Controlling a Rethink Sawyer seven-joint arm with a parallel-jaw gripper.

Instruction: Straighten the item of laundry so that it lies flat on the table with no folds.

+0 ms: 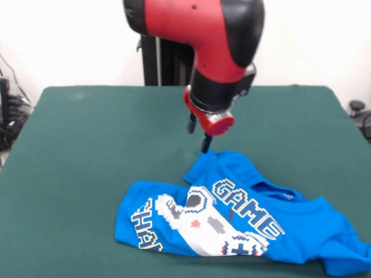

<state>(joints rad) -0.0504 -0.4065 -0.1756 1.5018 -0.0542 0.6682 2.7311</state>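
Red-and-black gripper (197, 136), fingers spread, hovers at the rumpled bright blue T-shirt's (243, 223) far folded corner; next I'd grab it and pull outward.

The table (87, 133) is bare green cloth across its left side, far strip and far right, giving open passage there. The only object on it is the shirt (243, 223), lying low and rumpled at the near right. The arm (214, 52) hangs above the table's middle, its gripper (198, 134) at the shirt's far edge.
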